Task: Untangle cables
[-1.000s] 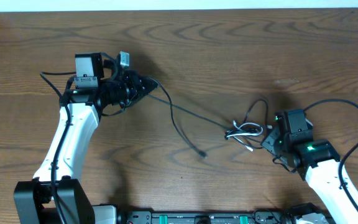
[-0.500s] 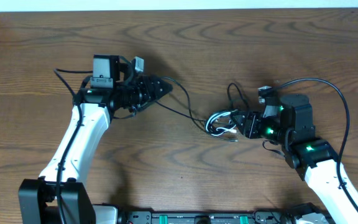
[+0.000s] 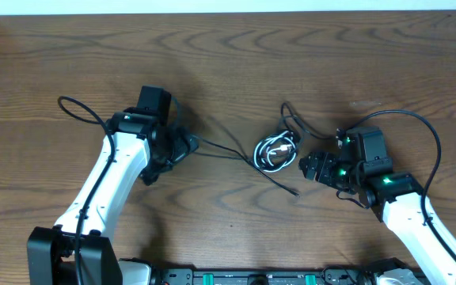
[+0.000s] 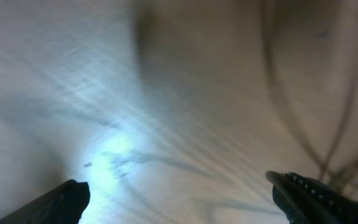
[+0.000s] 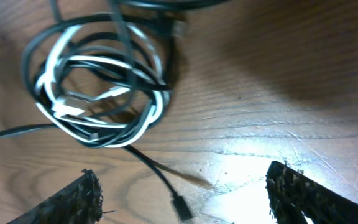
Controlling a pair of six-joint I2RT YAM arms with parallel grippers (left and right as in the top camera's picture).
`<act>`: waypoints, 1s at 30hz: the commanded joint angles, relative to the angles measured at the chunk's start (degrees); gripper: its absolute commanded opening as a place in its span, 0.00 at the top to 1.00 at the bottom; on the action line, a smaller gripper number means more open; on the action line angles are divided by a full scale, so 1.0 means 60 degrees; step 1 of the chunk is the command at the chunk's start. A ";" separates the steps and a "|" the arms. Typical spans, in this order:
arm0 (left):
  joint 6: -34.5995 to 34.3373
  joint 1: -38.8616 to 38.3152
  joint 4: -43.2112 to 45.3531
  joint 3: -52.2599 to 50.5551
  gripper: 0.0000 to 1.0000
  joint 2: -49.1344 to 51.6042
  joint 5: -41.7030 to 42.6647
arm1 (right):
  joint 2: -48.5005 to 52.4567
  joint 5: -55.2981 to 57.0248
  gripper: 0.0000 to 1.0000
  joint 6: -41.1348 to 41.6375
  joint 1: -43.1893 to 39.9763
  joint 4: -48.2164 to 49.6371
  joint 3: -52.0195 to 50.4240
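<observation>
The cables (image 3: 275, 150) lie in one tight knot near the middle of the table (image 3: 228, 55). The white cord (image 5: 95, 98) is looped through the black coils, one black strand trails off toward 9 o'clock, and another ends in a plug (image 3: 294, 192) at the knot's 5 o'clock. No cord looks separated yet, so I judge nearly all the work is left. The left gripper (image 3: 182, 148) at the knot's 9 o'clock and the right gripper (image 3: 307, 166) at its 4 o'clock both stand spread wide, holding nothing.

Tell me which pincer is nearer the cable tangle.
Right. The right pincer sits just beside the tangle; the left pincer is farther off on the other side.
</observation>
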 commanded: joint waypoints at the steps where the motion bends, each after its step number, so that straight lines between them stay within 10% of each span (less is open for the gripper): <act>1: 0.0754 -0.0098 -0.0688 0.0135 0.02 -0.0175 -0.0222 | 0.0087 0.0237 0.12 0.0109 0.0015 0.0029 0.0011; 16: 0.5413 -0.1523 -0.0233 0.0135 0.02 -0.0120 0.5683 | 0.0084 0.0229 0.07 0.0109 0.0015 -0.0153 0.0011; 25: 0.3472 -0.2357 0.3315 -0.0033 0.00 -0.0120 0.3249 | 0.0084 0.0233 0.10 0.0109 0.0015 -0.0262 0.0007; 30: 0.2779 -0.3085 0.3322 -0.0091 0.20 -0.0095 0.1308 | 0.0084 0.0248 0.11 0.0106 0.0015 -0.0401 0.0007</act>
